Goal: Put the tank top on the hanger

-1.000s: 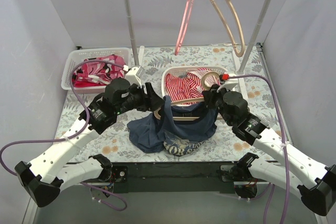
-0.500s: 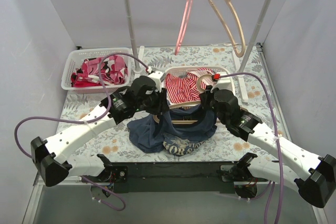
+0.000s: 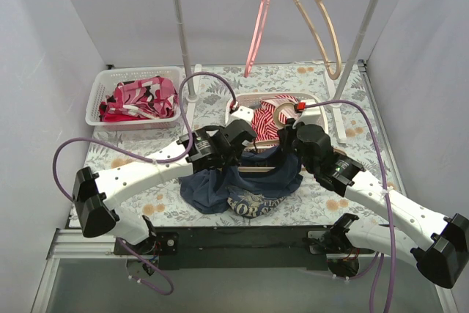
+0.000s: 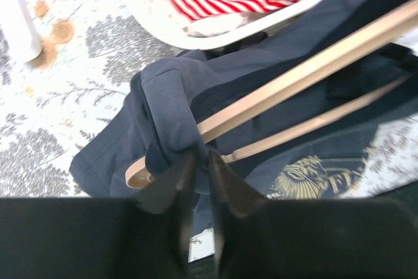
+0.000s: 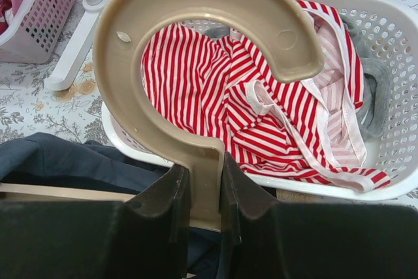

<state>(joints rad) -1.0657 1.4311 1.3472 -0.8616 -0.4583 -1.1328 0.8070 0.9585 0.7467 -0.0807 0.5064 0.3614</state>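
Observation:
The navy tank top (image 3: 242,188) lies on the table in front of the middle basket, draped partly over the tan hanger (image 3: 258,170). My left gripper (image 3: 245,146) is shut on a fold of the tank top's shoulder strap (image 4: 166,106), just beside the hanger's left arm end (image 4: 138,173). The hanger's two bars (image 4: 294,80) run up to the right under the cloth. My right gripper (image 3: 287,135) is shut on the hanger's neck (image 5: 208,174), just below its curved hook (image 5: 196,4). Navy cloth (image 5: 65,155) shows below the hook.
A white basket (image 3: 311,102) holding a red-and-white striped garment (image 5: 215,83) stands right behind the grippers. A second basket (image 3: 97,87) of pink-and-red clothes is at the back left. A rail at the back carries a pink hanger (image 3: 258,23) and another tan hanger (image 3: 320,23); its posts (image 3: 183,42) stand on either side of the middle basket.
My left arm has lowered its gripper and turned it. My right gripper with the hanger has shifted slightly back and left.

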